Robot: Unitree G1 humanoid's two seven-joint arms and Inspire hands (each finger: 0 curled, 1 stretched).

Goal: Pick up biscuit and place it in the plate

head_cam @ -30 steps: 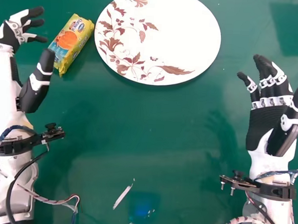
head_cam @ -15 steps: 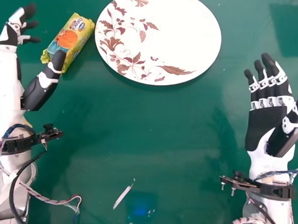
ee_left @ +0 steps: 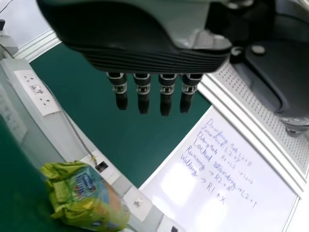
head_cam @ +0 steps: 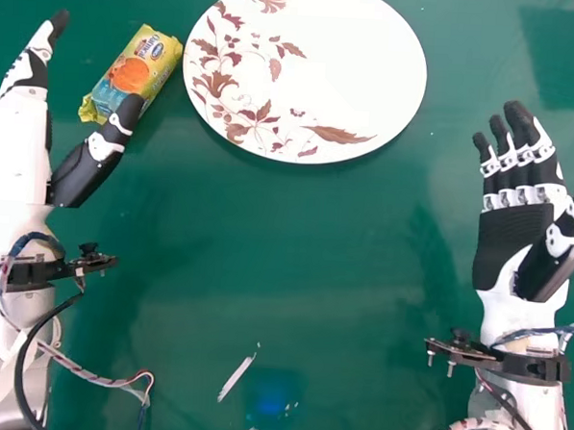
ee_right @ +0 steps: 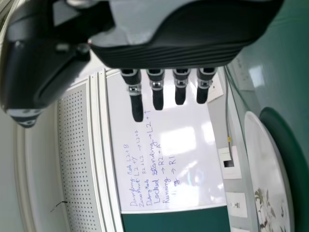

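If the open, black-and-white left hand (head_cam: 77, 173) closes early, it could shove the oblong, yellow plastic-wrapped biscuit packet (head_cam: 133, 73) towards ten o'clock.

Brightly lit, glare on whiteboard (ee_left: 260, 212), soft shadows across table (head_cam: 296, 230) (plus a blue glint)

A glossy green table (head_cam: 286, 234) catches a bluish glare (head_cam: 272, 405). Blue handwriting (ee_left: 200, 145) covers part of a shiny whiteboard (ee_left: 270, 193), which adjoins a green board (ee_left: 145, 140). Nearby are white sockets (ee_left: 36, 89) and a thin cable (ee_left: 72, 126). White framing (ee_right: 103, 145) separates the whiteboard from a perforated panel (ee_right: 77, 145)
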